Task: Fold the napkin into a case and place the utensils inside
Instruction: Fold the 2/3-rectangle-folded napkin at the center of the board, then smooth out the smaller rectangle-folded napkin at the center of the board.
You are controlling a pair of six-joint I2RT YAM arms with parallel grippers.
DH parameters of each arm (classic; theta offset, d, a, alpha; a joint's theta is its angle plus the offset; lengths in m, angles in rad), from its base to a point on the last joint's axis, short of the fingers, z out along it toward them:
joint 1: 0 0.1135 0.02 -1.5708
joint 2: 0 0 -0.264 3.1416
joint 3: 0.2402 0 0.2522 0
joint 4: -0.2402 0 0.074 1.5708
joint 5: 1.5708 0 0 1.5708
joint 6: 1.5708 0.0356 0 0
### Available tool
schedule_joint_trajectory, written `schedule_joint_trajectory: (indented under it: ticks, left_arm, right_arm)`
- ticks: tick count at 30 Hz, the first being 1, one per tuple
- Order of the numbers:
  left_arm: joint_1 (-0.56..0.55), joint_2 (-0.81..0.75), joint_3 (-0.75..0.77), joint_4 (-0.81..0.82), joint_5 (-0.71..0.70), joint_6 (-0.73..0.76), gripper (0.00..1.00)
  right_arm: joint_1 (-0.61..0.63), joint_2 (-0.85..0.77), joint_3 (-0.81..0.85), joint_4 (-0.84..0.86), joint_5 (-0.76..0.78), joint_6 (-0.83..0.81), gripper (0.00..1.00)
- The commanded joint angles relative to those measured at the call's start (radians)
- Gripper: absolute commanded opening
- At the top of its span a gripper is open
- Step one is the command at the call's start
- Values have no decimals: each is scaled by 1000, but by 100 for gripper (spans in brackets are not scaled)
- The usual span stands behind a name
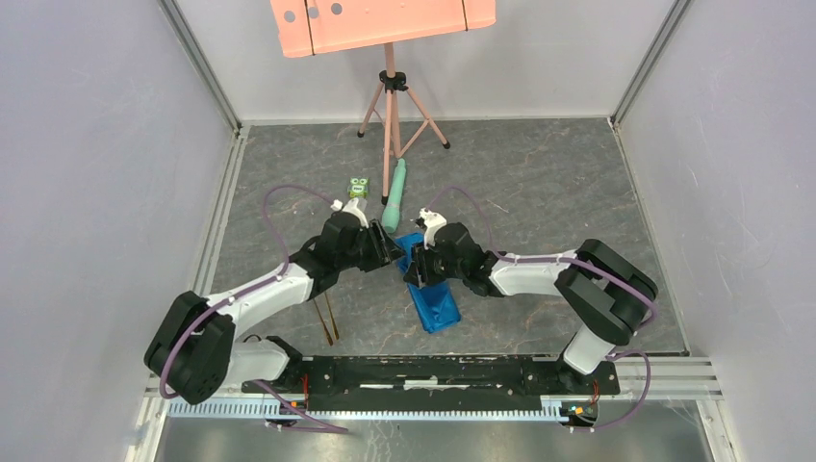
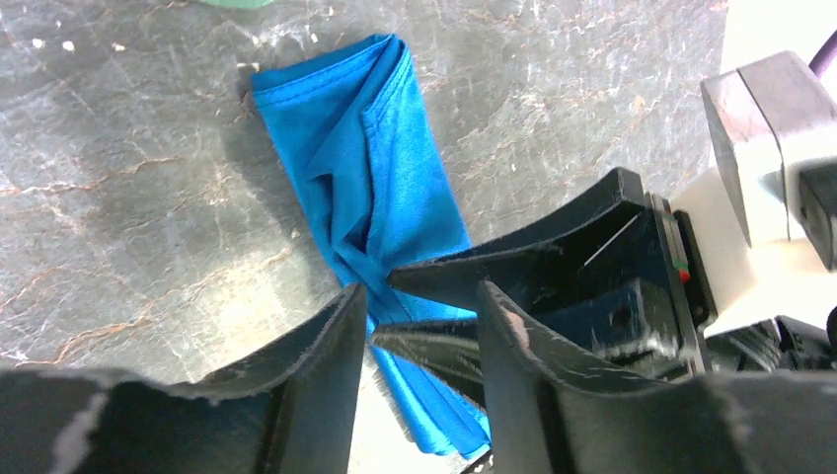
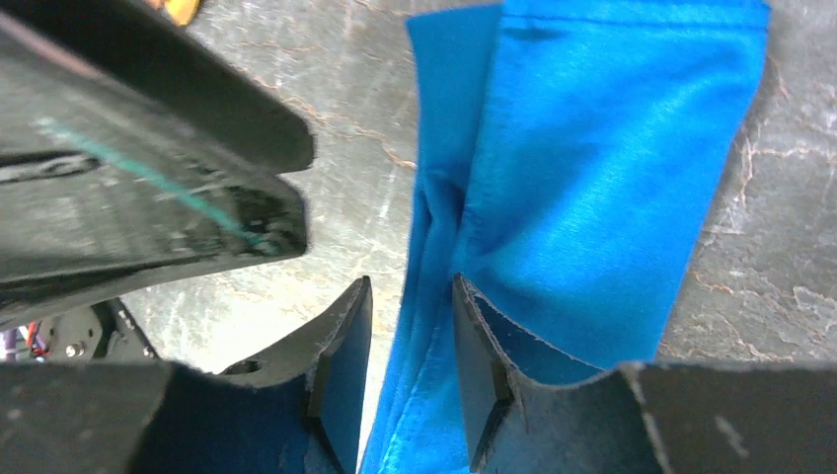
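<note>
The bright blue napkin (image 1: 440, 306) lies folded into a narrow long strip on the grey table, running from between the two grippers toward the near edge. My left gripper (image 1: 395, 252) and right gripper (image 1: 415, 269) meet tip to tip over its far half. In the left wrist view the left gripper (image 2: 422, 288) is open above the napkin (image 2: 365, 168), and the right arm's fingers (image 2: 513, 262) reach in between its own. The right gripper (image 3: 411, 281) is open, straddling the left edge of the napkin (image 3: 592, 197). The gold utensils (image 1: 327, 318) lie side by side left of the napkin.
A pale green tube (image 1: 395, 195) and a small green toy (image 1: 358, 188) lie just beyond the grippers. A pink tripod (image 1: 390, 106) carrying a pink board stands at the back. Grey walls close in the table on both sides.
</note>
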State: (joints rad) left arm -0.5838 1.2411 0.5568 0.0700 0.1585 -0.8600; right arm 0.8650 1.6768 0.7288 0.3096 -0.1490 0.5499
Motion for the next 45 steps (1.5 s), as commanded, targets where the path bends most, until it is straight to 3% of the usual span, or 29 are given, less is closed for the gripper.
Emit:
schedule_joint_trajectory:
  ticks: [1, 5, 7, 12, 17, 27, 38, 45]
  left_arm:
    - [7, 41, 99, -64, -7, 111, 56]
    - [7, 108, 198, -180, -62, 128, 59]
    - [7, 134, 255, -273, -119, 118, 69]
    - [7, 168, 298, -303, -150, 82, 78]
    - [-1, 292, 399, -402, -186, 26, 74]
    - [-48, 382, 446, -391, -258, -31, 72]
    - [-61, 445, 482, -383, -280, -36, 56]
    - [-61, 440, 492, -387, -274, -12, 30]
  right_arm:
    - [-18, -84, -1, 33, -62, -54, 43]
    - [-28, -106, -7, 22, -77, -50, 43]
    - [-29, -122, -19, 20, -75, -47, 43]
    - [-41, -163, -66, 12, -56, -46, 42]
    - [-35, -177, -121, 39, -113, -20, 38]
    - [-10, -196, -169, 34, -125, -33, 36]
    - [38, -220, -212, 19, -115, -39, 34]
    - [63, -221, -255, 34, -99, -29, 33]
